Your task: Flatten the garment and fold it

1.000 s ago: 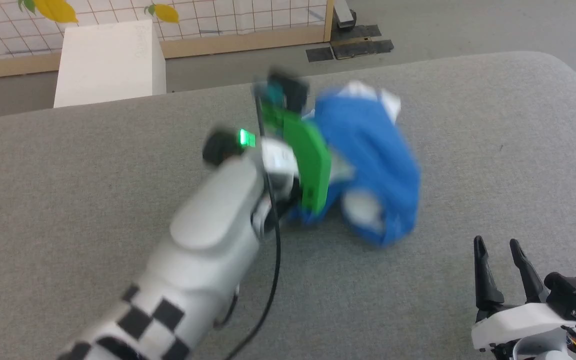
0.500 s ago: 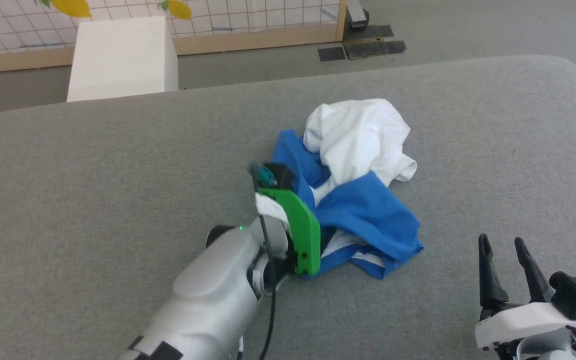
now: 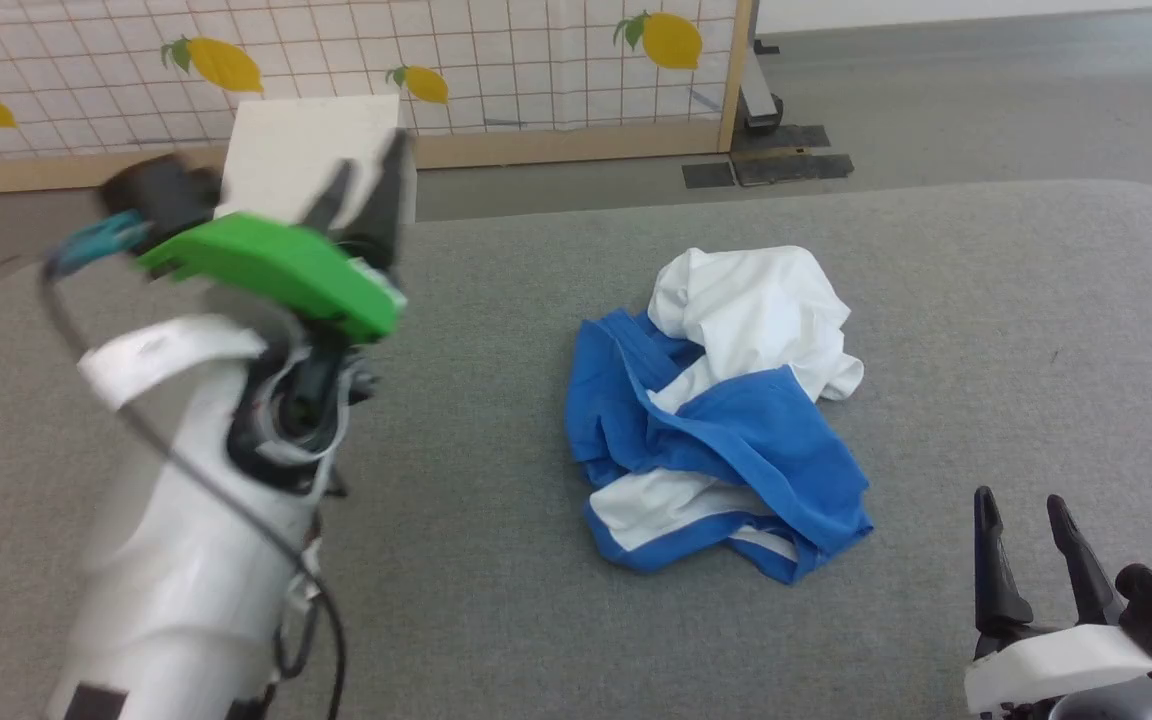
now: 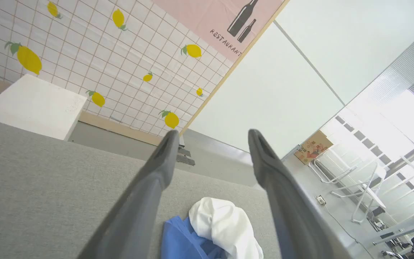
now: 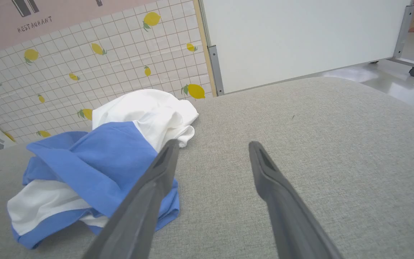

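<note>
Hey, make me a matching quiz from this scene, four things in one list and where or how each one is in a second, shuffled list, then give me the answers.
Things:
1. garment
2. left gripper
3. right gripper
4. white block

Place or state:
A. up high at the left, open, holding nothing
B. crumpled heap mid grey surface
C. low at the right, open, apart from the cloth
D. beyond the surface, before the lemon-print screen

Pairs: 1-B, 2-A, 3-C, 4-D
</note>
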Controlling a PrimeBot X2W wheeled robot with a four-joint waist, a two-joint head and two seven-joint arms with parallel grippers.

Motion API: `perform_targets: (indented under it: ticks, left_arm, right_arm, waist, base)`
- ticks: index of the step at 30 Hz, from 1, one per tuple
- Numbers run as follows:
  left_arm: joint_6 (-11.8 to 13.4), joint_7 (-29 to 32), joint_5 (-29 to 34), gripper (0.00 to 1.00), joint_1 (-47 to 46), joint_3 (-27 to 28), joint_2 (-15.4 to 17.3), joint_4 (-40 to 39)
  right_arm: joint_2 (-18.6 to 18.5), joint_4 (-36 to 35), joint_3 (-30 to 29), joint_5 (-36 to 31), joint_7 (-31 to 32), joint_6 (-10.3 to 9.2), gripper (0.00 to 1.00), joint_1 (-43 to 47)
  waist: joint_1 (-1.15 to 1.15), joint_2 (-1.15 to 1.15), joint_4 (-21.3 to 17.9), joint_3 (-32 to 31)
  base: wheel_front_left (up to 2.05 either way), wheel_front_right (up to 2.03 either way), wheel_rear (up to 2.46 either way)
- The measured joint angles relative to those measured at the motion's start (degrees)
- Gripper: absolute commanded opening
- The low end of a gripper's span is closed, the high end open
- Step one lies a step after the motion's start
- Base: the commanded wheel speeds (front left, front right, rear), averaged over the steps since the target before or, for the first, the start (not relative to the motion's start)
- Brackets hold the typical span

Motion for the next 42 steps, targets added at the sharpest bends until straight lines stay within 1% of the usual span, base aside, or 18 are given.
perform_targets:
  ticks: [4,5,6,9,11,14,15,17,20,22,25,29,31,34,38,42]
  left_arm:
    - [0.51,-10.36,4.39,1.0,6.45,3.12,3.1,-3.42]
    - [0.3,-13.44,5.79,1.0,8.37,3.66,3.88,-4.34]
    - [0.26,-15.03,6.56,1.0,9.8,4.13,4.34,-4.9]
    - [0.49,-17.18,10.1,1.0,14.9,4.91,5.38,-5.99]
    - [1.43,-17.68,15.51,1.0,17.64,4.23,6.35,-6.71]
    - [3.54,-17.9,23.34,1.0,20.26,3.07,7.25,-7.09]
    - [3.98,-17.91,25.31,1.0,21.03,3.31,6.86,-7.77]
    - [4.08,-18.07,28.14,1.0,22.24,3.28,6.14,-8.49]
    - [4.05,-18.07,30.58,1.0,24.58,3.35,4.35,-8.43]
    - [3.99,-18.07,30.97,1.0,25.81,3.6,3.27,-8.31]
    - [3.88,-18.07,31.54,1.0,27.14,4.85,1.54,-8.58]
    - [3.0,-18.07,32.97,1.0,27.82,5.87,-0.33,-8.87]
    - [2.31,-18.07,33.66,1.0,27.83,5.95,-1.27,-8.86]
    - [1.41,-18.07,34.2,1.0,27.81,5.76,-2.37,-8.46]
    - [0.47,-18.07,34.74,1.0,27.71,5.88,-3.3,-7.9]
    - [-0.12,-18.07,35.99,1.0,27.51,6.66,-4.42,-7.38]
  right_arm:
    - [0.0,-0.9,-0.13,-0.37,0.03,0.0,1.0,0.0]
    - [-0.01,-1.27,-0.18,-0.47,0.2,0.0,1.0,0.0]
    - [0.0,-1.57,-0.18,-0.48,0.38,0.0,1.0,0.0]
    - [-0.01,-2.61,-0.22,-0.52,1.22,0.0,1.0,0.0]
    - [0.0,-3.44,-0.15,-0.59,2.13,0.0,1.0,0.01]
    - [0.0,-4.52,0.21,-0.67,3.58,0.0,1.0,0.01]
    - [0.0,-4.82,0.32,-0.66,4.24,0.0,1.0,0.01]
    - [0.0,-5.15,0.63,-0.56,5.5,0.0,1.0,-0.03]
    - [-0.02,-6.1,1.88,-0.57,9.17,0.0,1.0,-0.15]
    - [-0.03,-7.15,3.44,-0.56,12.81,0.0,1.0,-0.69]
    - [-0.37,-9.07,7.67,-0.51,22.04,0.0,1.0,-4.08]
    - [-3.38,-11.67,14.0,1.36,33.74,0.0,1.0,-10.39]
    - [-6.08,-12.29,17.85,1.68,39.9,0.0,1.0,-13.73]
    - [-9.76,-12.65,22.86,2.12,46.45,0.0,1.0,-17.6]
    - [-13.06,-12.84,29.29,3.61,51.55,0.0,1.0,-21.53]
    - [-14.63,-12.05,33.28,4.02,53.44,0.0,1.0,-24.09]
  waist:
    - [0.0,0.0,0.56,-0.5]
    - [0.0,0.0,0.65,-0.51]
    - [0.0,0.0,0.71,-0.5]
    - [0.0,0.0,0.98,-0.15]
    - [0.0,0.0,1.28,0.22]
    - [0.0,0.0,1.71,0.89]
    - [0.0,0.0,1.85,1.15]
    - [0.0,0.0,2.08,1.55]
    - [0.0,0.0,2.32,2.13]
    - [0.0,0.0,2.35,2.5]
    - [0.0,0.0,2.18,3.17]
    - [0.0,0.0,2.34,3.98]
    - [0.0,0.0,2.85,4.41]
    - [0.0,0.0,3.97,5.07]
    - [0.0,0.0,5.75,6.23]
    - [0.0,0.0,7.43,7.51]
  base:
    - [0.0,0.0,0.0]
    - [0.0,0.0,0.0]
    - [0.0,0.0,0.0]
    - [0.0,0.0,0.0]
    - [0.0,0.0,0.0]
    - [0.0,0.0,0.0]
    - [0.0,0.0,0.0]
    - [0.0,0.0,0.0]
    - [0.0,0.0,0.0]
    - [0.0,0.0,0.0]
    - [0.0,0.0,0.0]
    - [0.0,0.0,0.0]
    - [0.0,0.0,0.0]
    - [0.0,0.0,0.0]
    - [0.0,0.0,0.0]
    - [0.0,0.0,0.0]
